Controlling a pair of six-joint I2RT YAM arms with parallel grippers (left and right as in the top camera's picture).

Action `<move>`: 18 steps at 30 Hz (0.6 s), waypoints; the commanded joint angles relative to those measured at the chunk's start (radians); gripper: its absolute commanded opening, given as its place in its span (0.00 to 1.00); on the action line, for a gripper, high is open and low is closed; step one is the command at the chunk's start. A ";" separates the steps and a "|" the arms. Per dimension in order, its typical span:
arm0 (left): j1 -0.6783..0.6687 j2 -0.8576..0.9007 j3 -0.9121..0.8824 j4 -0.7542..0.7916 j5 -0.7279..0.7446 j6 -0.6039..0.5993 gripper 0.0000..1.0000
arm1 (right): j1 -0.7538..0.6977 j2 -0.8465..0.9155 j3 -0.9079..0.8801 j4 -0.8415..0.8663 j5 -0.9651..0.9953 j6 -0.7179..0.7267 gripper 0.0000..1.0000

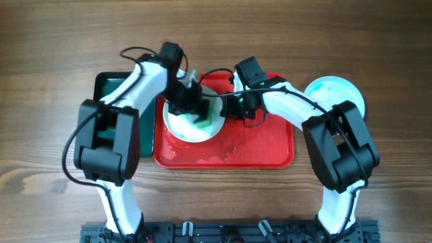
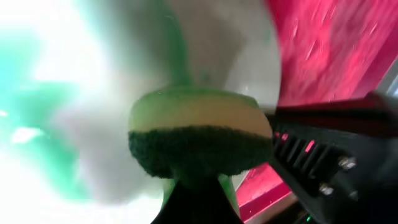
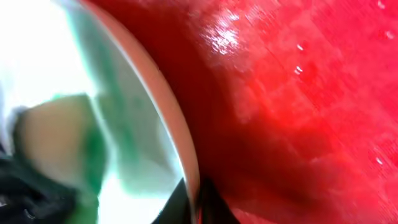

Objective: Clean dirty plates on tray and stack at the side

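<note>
Only plate (image 1: 183, 128) rim in right hand (image 3: 194, 205)

My white-and-black left arm (image 1: 138, 84) reaches in from the left, and the left gripper (image 1: 194, 106) is clamped on a yellow-and-green sponge (image 2: 199, 134). My right arm (image 1: 290, 101) bends inward from the right. The right gripper (image 1: 228, 108) pinches the rim of a round white plate (image 3: 143, 137), one finger on either side.

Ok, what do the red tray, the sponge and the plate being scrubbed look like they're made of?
Tray: likely plastic, glossy red, wet highlights.
Sponge: soft yellow foam backed with coarse dark green scouring fibre.
Plate: smooth and whitish; ceramic or plastic, can't tell.
</note>
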 commanded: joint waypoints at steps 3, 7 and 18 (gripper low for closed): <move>0.126 -0.115 0.145 -0.048 -0.167 -0.063 0.04 | 0.001 0.039 -0.006 0.015 0.041 -0.011 0.19; 0.186 -0.152 0.144 -0.077 -0.238 -0.062 0.04 | 0.000 0.029 -0.001 -0.022 0.037 -0.003 0.04; 0.188 -0.152 0.142 -0.123 -0.301 -0.062 0.04 | 0.092 -0.478 -0.001 -0.384 0.878 -0.077 0.04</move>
